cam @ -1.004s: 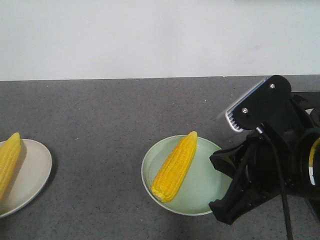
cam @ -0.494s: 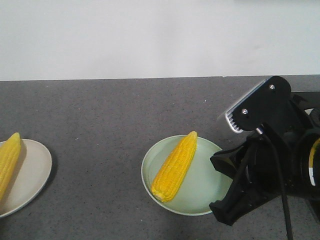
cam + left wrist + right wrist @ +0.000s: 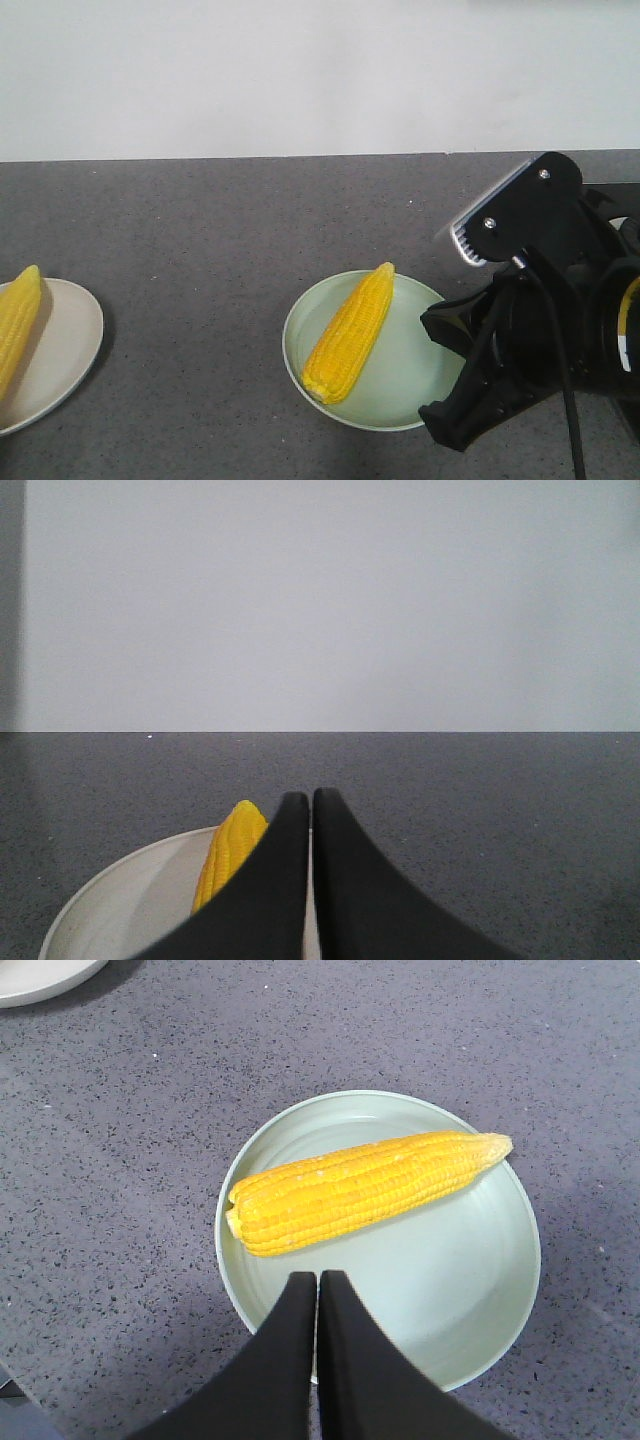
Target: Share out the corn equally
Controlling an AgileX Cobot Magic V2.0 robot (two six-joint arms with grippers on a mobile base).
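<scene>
One cob of corn lies diagonally on the pale green plate in the middle of the table. A second cob of corn rests on the beige plate at the far left. My right gripper is shut and empty, its tips hovering over the green plate's near rim just short of the cob. In the front view the right arm stands to the right of that plate. My left gripper is shut and empty above the beige plate, beside its cob.
Both plates sit on a dark grey speckled tabletop that ends at a white wall behind. An edge of the beige plate shows at the top left of the right wrist view.
</scene>
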